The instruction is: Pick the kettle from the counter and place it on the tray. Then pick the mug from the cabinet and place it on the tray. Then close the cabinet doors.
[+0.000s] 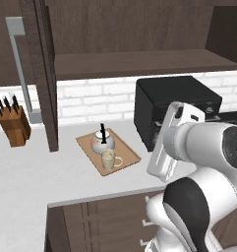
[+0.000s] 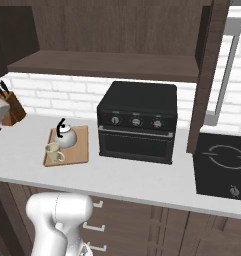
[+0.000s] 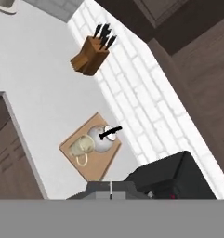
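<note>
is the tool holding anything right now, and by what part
Nothing is held: the kettle and mug both sit on the tray, away from the shut tool.

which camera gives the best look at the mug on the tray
The left base view: the mug stands close and unblocked at the tray's near edge, handle showing, in front of the kettle. The right base view shows it smaller; the hand view shows it from above, tilted.

kettle (image 1: 102,141) and mug (image 1: 109,159) sit together on the tray (image 1: 129,156).
</note>
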You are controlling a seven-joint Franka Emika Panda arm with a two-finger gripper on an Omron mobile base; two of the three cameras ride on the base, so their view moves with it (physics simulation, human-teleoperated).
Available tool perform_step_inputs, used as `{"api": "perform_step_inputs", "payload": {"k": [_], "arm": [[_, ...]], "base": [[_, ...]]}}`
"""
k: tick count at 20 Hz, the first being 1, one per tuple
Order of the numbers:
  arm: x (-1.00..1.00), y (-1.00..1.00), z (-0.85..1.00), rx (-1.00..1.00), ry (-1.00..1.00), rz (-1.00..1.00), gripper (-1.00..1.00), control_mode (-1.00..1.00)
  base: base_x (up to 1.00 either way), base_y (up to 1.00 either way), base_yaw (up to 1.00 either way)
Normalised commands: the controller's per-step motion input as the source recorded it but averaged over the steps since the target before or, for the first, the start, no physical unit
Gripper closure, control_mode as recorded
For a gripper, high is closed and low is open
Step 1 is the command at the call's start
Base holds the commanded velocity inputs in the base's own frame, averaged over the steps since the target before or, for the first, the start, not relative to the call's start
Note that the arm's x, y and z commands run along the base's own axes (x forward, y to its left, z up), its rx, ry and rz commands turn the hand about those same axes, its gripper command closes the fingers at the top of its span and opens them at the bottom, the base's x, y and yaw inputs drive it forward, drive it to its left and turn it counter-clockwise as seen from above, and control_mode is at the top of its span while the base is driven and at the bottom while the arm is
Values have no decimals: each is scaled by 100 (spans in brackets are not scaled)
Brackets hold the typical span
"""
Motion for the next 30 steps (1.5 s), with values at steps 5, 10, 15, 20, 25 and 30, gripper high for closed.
{"api": "perform_step_inputs", "payload": {"k": [5,10,15,20,25,30], "arm": [[-14,24,0,-2,-16,0,100,-100],[-14,29,3,-3,-34,0,100,-100],[-16,31,3,-7,-17,0,100,-100],[-3,38,0,-11,-10,0,100,-100],[0,33,0,-18,-29,0,100,-100],[-19,15,0,-13,-21,0,100,-100]], "base": [[0,0,0],[0,0,0],[0,0,0],[0,0,0],[0,0,0],[0,0,0]]}}
